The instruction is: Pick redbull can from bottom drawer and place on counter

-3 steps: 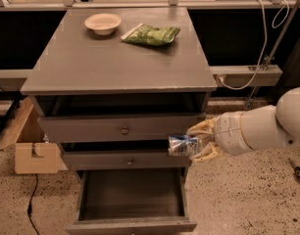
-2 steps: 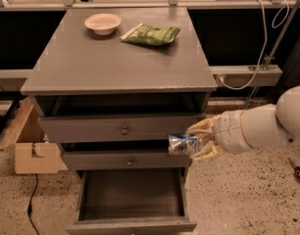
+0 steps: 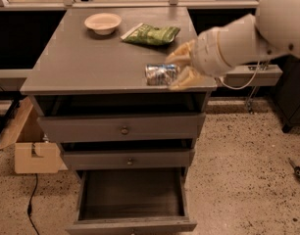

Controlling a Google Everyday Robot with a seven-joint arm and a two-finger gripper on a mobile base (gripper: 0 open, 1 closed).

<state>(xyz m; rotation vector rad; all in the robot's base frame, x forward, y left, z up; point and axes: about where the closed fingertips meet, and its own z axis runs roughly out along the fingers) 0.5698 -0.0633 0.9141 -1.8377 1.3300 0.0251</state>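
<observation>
The redbull can (image 3: 160,74) is a shiny silver can sideways at the counter's front right edge, held between my fingers. My gripper (image 3: 177,72) is shut on it, reaching in from the right on the white arm. I cannot tell whether the can rests on the counter (image 3: 81,62) or hangs just above it. The bottom drawer (image 3: 131,196) stands pulled out below, its dark inside bare.
A pale bowl (image 3: 103,22) and a green snack bag (image 3: 151,34) sit at the back of the counter. Two knobbed drawers (image 3: 123,129) are above the open one. A cardboard box (image 3: 30,151) is on the floor at left.
My gripper has lifted the can from in front of the middle drawer up to the counter's front right part.
</observation>
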